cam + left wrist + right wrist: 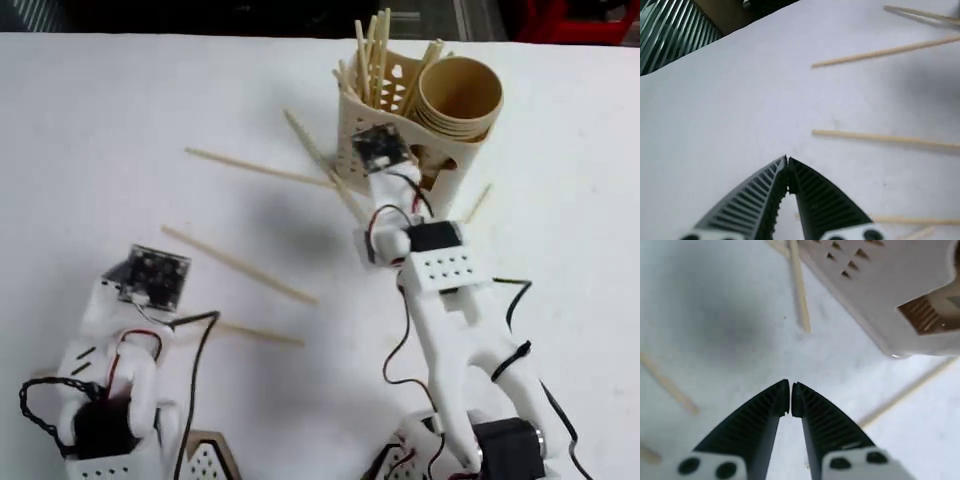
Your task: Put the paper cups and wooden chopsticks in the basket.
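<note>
Reads jaws pressed together, empty, on left gripper [788, 162] and right gripper [790, 390]. Puts nearest chopstick [885, 137] near, ahead of left tips, long axis crosswise. Favours left gripper.

The table [120, 110] under my arms was brightly and evenly lit. Its white top came close to washing out in the high view, while the room behind its far edge was dark. A soft grey shadow lay on the table beside the basket [400, 150], on the side toward my left arm (so the light seemed to fall from above and from my right). From my right wrist that shadow was a dim smudge, and a small glint sat on the basket's lower edge. The ribbed fingers [760, 200] of my left gripper [787, 161] were matte, without glare.
</note>
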Action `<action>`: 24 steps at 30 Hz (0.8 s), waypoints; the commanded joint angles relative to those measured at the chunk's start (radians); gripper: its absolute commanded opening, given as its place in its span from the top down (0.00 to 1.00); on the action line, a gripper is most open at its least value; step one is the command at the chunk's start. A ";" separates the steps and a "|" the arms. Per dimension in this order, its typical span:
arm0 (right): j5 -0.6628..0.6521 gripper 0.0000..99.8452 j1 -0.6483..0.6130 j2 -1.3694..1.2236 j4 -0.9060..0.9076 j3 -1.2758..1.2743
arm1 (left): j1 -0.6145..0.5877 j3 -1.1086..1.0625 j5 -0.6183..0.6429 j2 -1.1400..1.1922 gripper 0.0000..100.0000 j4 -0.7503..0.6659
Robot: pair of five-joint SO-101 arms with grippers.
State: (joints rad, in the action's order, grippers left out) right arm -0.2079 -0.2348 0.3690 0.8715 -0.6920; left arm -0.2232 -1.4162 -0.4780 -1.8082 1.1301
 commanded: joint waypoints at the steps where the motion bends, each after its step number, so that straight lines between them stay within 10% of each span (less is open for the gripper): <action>1: 0.038 0.98 0.030 0.022 -0.035 0.008 | 0.035 0.100 -0.107 -0.004 0.94 0.078; 24: 0.074 0.98 0.104 0.019 -0.071 0.009 | 0.147 0.491 -0.663 0.908 0.72 0.236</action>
State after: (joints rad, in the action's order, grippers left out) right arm -0.1404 -0.1412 0.3705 0.8132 -0.6935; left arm -0.1496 -0.9943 -1.1193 -1.0426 1.3648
